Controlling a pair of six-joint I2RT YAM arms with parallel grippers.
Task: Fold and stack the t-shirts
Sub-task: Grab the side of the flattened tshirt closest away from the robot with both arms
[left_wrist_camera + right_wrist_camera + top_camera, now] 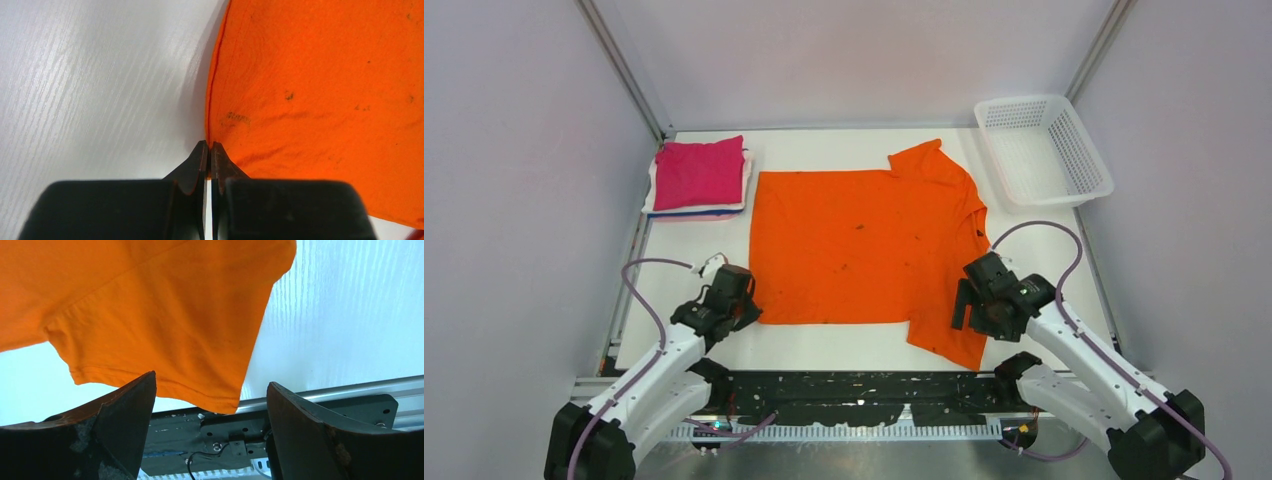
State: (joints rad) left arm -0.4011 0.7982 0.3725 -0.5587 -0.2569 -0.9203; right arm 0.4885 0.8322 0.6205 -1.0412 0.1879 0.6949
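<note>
A white wood-grain table (824, 345) carries a bright orange cloth t-shirt (854, 245) spread out at centre, a folded shirt stack (699, 172) topped magenta-pink at far left, and a white plastic lattice basket (1084, 150) at far right.

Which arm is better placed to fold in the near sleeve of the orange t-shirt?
Probably right. The right gripper, open, hangs just by that sleeve of the orange t-shirt. The left gripper is shut at the hem corner, at the opposite end.

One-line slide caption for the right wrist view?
Open right hand framing the near sleeve of the orange t-shirt, spread on the white table by its front edge.
</note>
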